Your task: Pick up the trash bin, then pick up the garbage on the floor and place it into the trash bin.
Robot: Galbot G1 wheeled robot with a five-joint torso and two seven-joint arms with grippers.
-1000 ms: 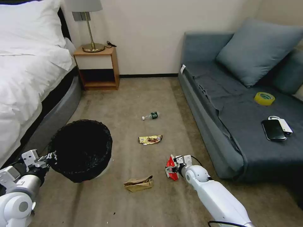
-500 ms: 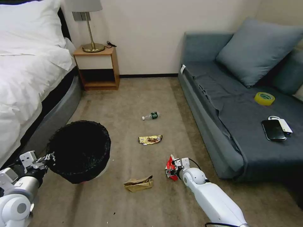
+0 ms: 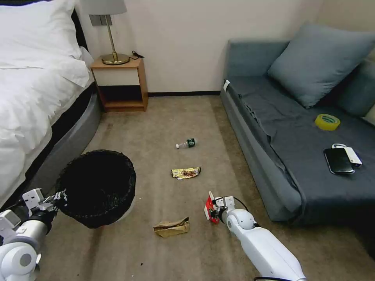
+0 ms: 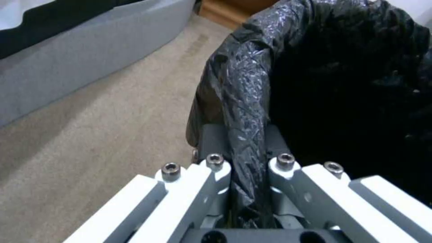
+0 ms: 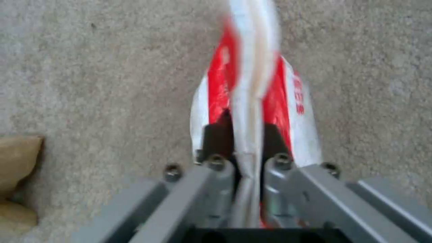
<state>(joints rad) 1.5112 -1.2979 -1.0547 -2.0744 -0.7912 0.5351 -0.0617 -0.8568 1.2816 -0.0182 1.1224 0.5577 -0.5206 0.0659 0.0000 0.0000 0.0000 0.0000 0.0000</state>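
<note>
The trash bin (image 3: pixel 97 187), white with a crinkled black bag liner, hangs tilted at the lower left, its rim (image 4: pixel 245 101) pinched by my left gripper (image 3: pixel 58 196), which is shut on it. My right gripper (image 3: pixel 212 207) is shut on the red-and-white packet (image 3: pixel 209 205), clamped between its fingers (image 5: pixel 216 141) just above the carpet. More garbage lies on the floor: a crumpled brown paper bag (image 3: pixel 172 227), a gold-brown snack wrapper (image 3: pixel 186 172) and a small clear bottle with a green label (image 3: pixel 186 143).
A bed (image 3: pixel 35 101) runs along the left, a wooden nightstand (image 3: pixel 121 84) with a lamp stands at the back wall, and a blue-grey sofa (image 3: pixel 297 132) on the right carries a yellow tape roll (image 3: pixel 327 121) and a black phone (image 3: pixel 338 160). Open carpet lies between them.
The left arm has pulled the bin slightly toward the left. The right gripper has moved down a little and closed on the red-and-white packet.
</note>
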